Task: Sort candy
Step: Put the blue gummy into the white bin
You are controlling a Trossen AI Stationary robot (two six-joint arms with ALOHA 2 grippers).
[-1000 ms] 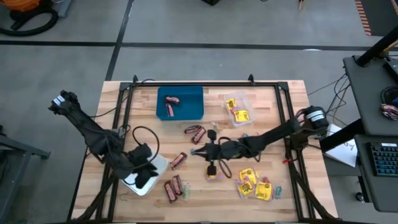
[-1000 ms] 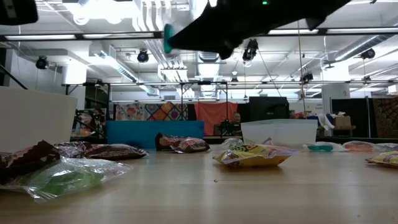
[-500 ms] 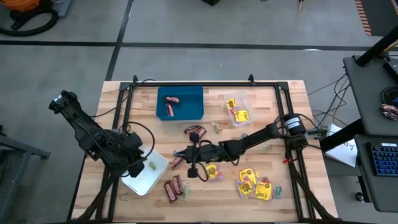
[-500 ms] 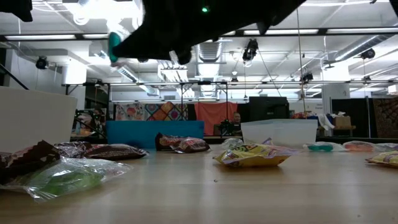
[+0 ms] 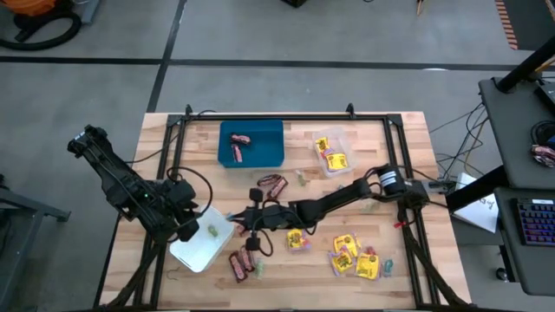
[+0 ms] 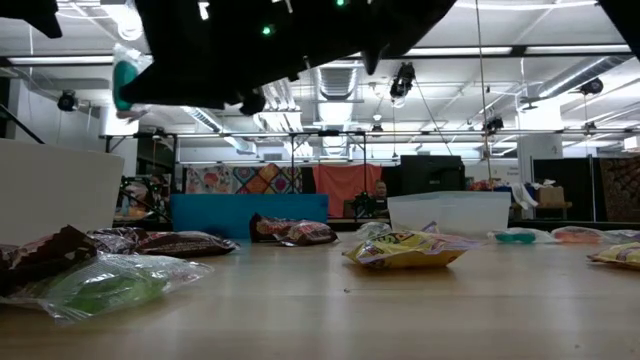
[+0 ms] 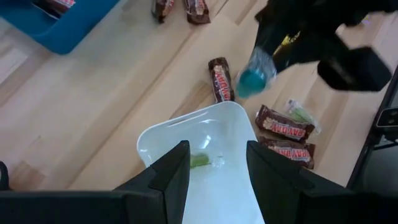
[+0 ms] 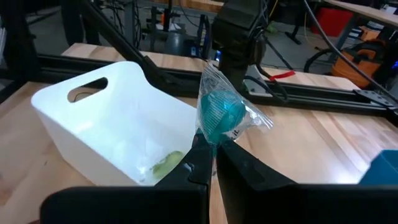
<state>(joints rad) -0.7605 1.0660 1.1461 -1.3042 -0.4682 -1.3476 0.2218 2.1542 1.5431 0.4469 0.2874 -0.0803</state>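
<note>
Wooden table (image 5: 199, 143): right gripper (image 8: 210, 151) clamps blue sweet (image 8: 219, 117) beside white tray (image 5: 192, 251) at 7 o'clock. Left gripper (image 7: 217, 163) spread over tray. Green sweet (image 7: 199, 160) inside; most candy unsorted.

This is a robotics lab or workshop in a large industrial hall. The low view shows a high ceiling with exposed ducts (image 6: 330, 85), pipes and strip lights (image 6: 560, 48), and colourful quilts (image 6: 255, 180) and an orange curtain (image 6: 342, 185) hung at the back. A person (image 6: 378, 192) sits far off among equipment. From above, a wooden table (image 5: 408, 130) with a black metal frame (image 5: 286, 116) stands on a grey concrete floor (image 5: 260, 35) marked with dark lines. Beside it a desk holds a keyboard (image 5: 536, 227) and cables (image 5: 475, 121). An orange vacuum hose (image 5: 39, 17) lies in a corner. The two arms (image 5: 121, 182) bolted to the frame fit a test rig.
</note>
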